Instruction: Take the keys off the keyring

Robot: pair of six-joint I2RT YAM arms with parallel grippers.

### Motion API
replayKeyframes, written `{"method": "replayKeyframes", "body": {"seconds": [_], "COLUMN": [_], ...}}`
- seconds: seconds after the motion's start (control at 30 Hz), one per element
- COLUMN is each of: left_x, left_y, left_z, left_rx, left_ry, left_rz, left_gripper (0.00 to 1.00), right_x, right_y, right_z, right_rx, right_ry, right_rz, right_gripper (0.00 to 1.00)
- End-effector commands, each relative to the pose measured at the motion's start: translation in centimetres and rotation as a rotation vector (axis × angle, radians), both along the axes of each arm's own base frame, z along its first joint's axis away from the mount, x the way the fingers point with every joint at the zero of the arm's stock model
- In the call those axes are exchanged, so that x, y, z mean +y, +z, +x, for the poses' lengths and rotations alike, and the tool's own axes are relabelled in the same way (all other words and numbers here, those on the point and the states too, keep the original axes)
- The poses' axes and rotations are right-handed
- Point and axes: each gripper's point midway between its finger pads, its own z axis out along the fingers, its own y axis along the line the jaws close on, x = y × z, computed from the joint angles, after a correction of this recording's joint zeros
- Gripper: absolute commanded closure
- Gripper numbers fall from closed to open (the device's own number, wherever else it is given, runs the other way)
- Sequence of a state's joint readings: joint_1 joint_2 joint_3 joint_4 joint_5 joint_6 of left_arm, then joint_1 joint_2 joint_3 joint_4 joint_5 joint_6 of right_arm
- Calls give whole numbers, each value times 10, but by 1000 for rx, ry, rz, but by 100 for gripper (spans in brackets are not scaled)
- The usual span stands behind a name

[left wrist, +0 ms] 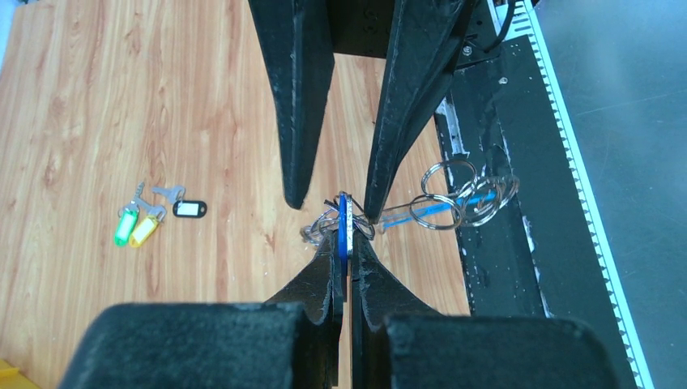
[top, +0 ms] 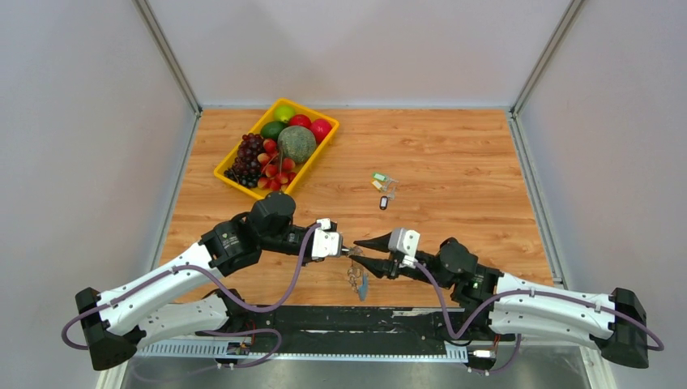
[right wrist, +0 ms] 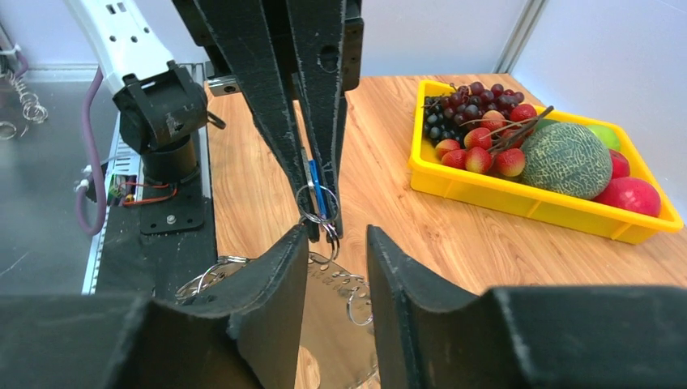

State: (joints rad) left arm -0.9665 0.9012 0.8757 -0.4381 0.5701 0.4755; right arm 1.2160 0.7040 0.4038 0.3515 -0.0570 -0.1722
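Counter [top: 454,162] light wood grain; tray [right wrist: 518,198] yellow, holding dark purple grapes [right wrist: 474,101], netted grey-green melon [right wrist: 565,160], red apple [right wrist: 632,196]. Keyring [left wrist: 444,212] silver with a blue section; fingers [left wrist: 320,279] black. Green tag [left wrist: 123,229], yellow tag [left wrist: 143,230], black tag [left wrist: 189,209] with white label; arms [top: 154,292] white, cable [right wrist: 82,194] purple.

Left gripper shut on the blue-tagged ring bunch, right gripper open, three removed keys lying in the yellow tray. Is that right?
Not the last part. The top external view shows the three keys on the bare table, right of the yellow tray, not in it. The left gripper is shut on the blue-tagged ring bunch and the right gripper is open.
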Motion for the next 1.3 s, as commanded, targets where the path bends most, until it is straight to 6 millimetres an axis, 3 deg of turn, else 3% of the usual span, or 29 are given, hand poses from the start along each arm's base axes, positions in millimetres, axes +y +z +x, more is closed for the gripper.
{"method": "replayKeyframes", "body": {"seconds": [0.0,0.2,0.43,0.6,0.7,0.73,0.77,0.8,0.83,0.9,1.0,1.27], "left_x": [-4,-3,-2,-2,-3,-2,-3,-2,-2,-2,-2,-2], "left_y": [21,23,23,23,22,22,23,23,23,23,23,23], "left_z": [-5,-3,-1,-1,-2,-1,-1,-2,-2,-2,-2,-2], "left_rx": [-35,-43,-49,-46,-45,-43,-44,-45,-43,-44,-44,-44], "left_ry": [-37,-27,-10,-12,-16,-14,-15,-15,-15,-15,-16,-17], "left_rz": [-69,-72,-72,-72,-71,-71,-72,-73,-71,-72,-72,-72], "left_gripper": [100,100,100,100,100,100,100,100,100,100,100,100], "right_x": [9,11,-14,-46,-61,-63,-63,-63,-62,-60,-55,-28], "right_y": [25,20,27,33,32,33,34,36,36,33,36,40], "right_z": [-6,-5,26,49,52,51,48,46,45,44,35,3], "right_rx": [-42,2,166,377,461,471,468,451,432,384,272,-5], "right_ry": [52,48,-180,-370,-394,-382,-365,-350,-345,-348,-298,-72], "right_rz": [32,17,124,383,526,558,574,570,551,475,381,161], "right_gripper": [66,99,100,100,100,96,85,63,51,39,37,45]}}
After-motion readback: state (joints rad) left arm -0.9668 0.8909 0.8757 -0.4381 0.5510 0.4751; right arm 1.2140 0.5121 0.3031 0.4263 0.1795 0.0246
